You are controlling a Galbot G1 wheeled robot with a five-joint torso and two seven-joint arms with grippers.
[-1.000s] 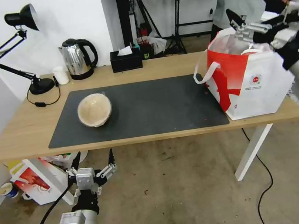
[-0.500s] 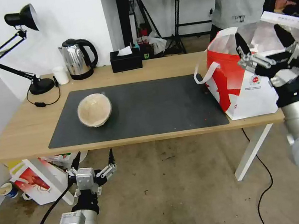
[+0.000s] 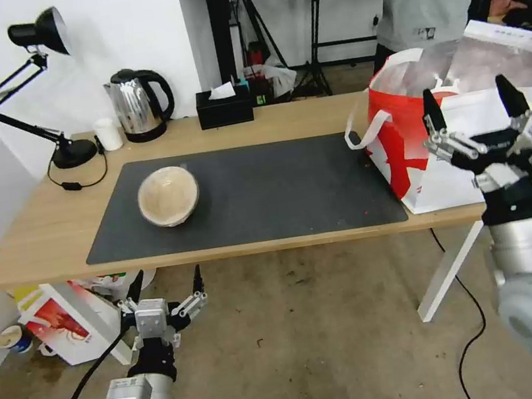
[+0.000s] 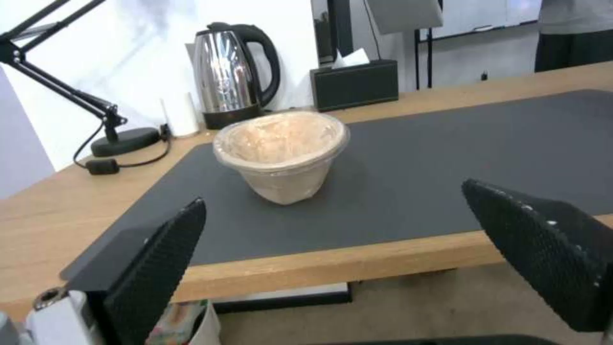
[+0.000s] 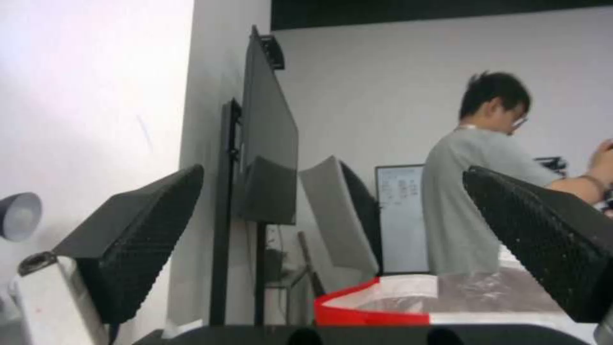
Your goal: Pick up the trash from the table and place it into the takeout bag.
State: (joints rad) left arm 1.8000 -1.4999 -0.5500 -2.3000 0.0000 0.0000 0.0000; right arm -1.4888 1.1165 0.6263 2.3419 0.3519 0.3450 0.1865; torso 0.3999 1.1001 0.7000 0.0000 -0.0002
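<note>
One piece of trash, a tan lidded bowl, stands upright on the left part of the dark grey mat on the table. The takeout bag, white and red with foil lining, stands open at the table's right end; its red rim shows in the right wrist view. My right gripper is open and empty, pointing up, on the near side of the bag. My left gripper is held open in front of the table's front edge, a little above the height of the table top, facing the bowl.
A steel kettle, a black tissue box, a small white cup and a desk lamp line the table's far edge. A smaller printed bag sits under the table. A person stands behind the takeout bag.
My right arm has come down and back from above the bag's opening to the bag's near side, gripper open and empty. The left arm and the bowl have stayed still.
</note>
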